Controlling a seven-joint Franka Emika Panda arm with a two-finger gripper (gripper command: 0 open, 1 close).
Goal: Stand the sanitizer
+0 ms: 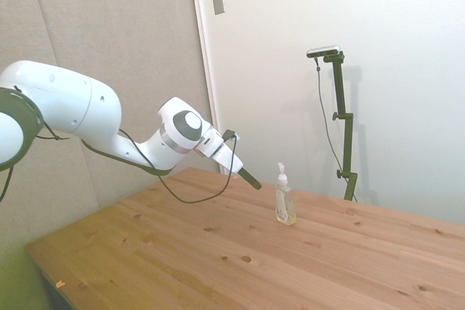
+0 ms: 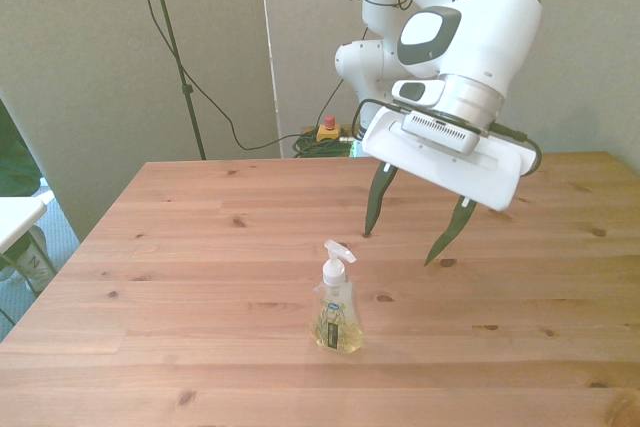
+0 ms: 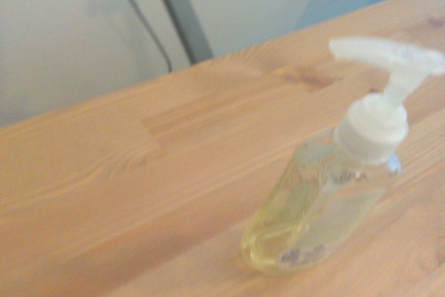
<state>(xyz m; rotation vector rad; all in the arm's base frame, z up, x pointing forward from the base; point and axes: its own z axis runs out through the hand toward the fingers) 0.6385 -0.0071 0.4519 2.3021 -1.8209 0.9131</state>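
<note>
— So where's the sanitizer [image 2: 335,307] rn?
— Lower middle of front view, upright on its base on the table [image 2: 200,247], pump on top.
— And the tool [image 2: 408,229]?
— Above and behind it, fingers spread wide, holding nothing, not touching the bottle. Prob clear so it won't tip it.
— Done then?
— Looks done imo.

The arm [image 1: 80,110] is glossy white with grey round joint caps and a thin black cable looping beneath; its gripper [image 2: 410,230] carries dark, seemingly olive-black tapered fingers [image 2: 378,199].
</note>
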